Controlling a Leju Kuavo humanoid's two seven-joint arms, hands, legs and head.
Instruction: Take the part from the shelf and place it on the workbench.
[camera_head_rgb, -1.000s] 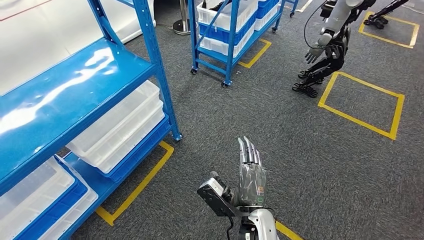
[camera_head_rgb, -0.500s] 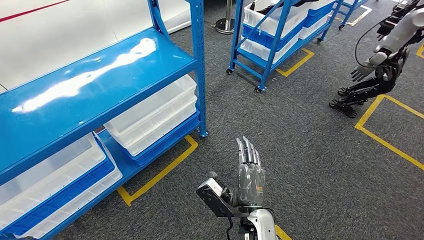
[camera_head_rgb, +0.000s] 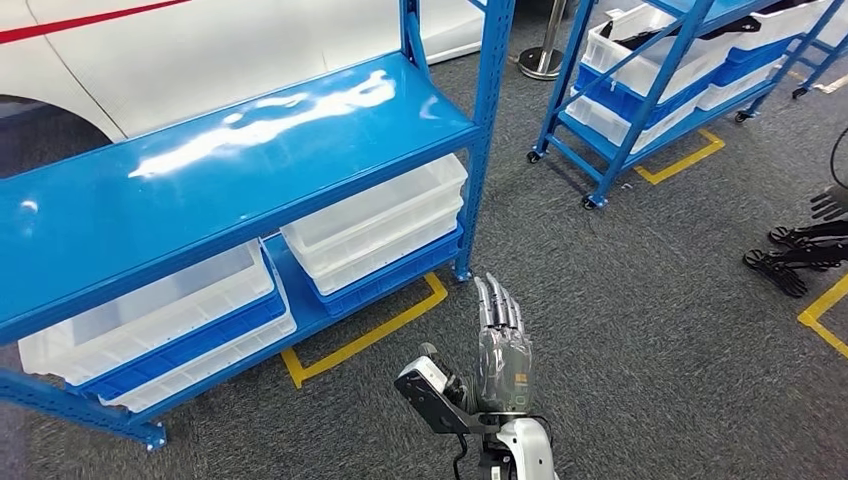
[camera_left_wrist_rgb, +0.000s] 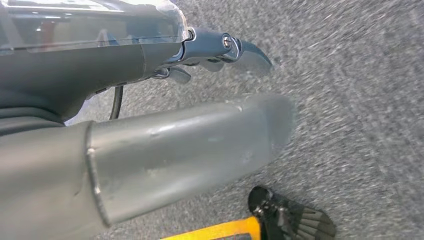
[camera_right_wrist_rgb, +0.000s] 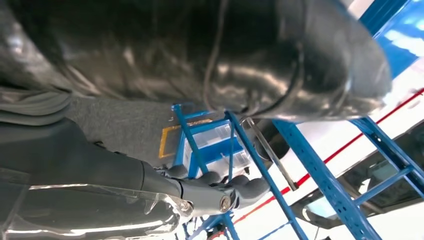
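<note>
My right hand (camera_head_rgb: 502, 345) is raised in front of me over the grey carpet, fingers straight and together, holding nothing. In the right wrist view the same hand (camera_right_wrist_rgb: 200, 192) is bare, with blue rack frames behind it. My left hand (camera_left_wrist_rgb: 165, 125) hangs above the carpet, thumb stretched out, with nothing in it. The blue shelf (camera_head_rgb: 250, 150) stands ahead to the left with a bare glossy top level. Its lower level carries stacked white bins (camera_head_rgb: 385, 215) and more white bins (camera_head_rgb: 150, 310). I cannot make out a part in these bins.
A second blue rack on wheels (camera_head_rgb: 660, 90) holds white bins with dark items at the back right. Yellow floor tape (camera_head_rgb: 360, 335) runs along the near shelf's foot. Another robot's dark feet (camera_head_rgb: 800, 260) stand at the right edge. A white car body (camera_head_rgb: 200, 50) is behind the shelf.
The camera has turned left: the whole scene has slid right, the near shelf now takes more of the picture, and the other robot is almost out at the right. My right hand keeps its pose.
</note>
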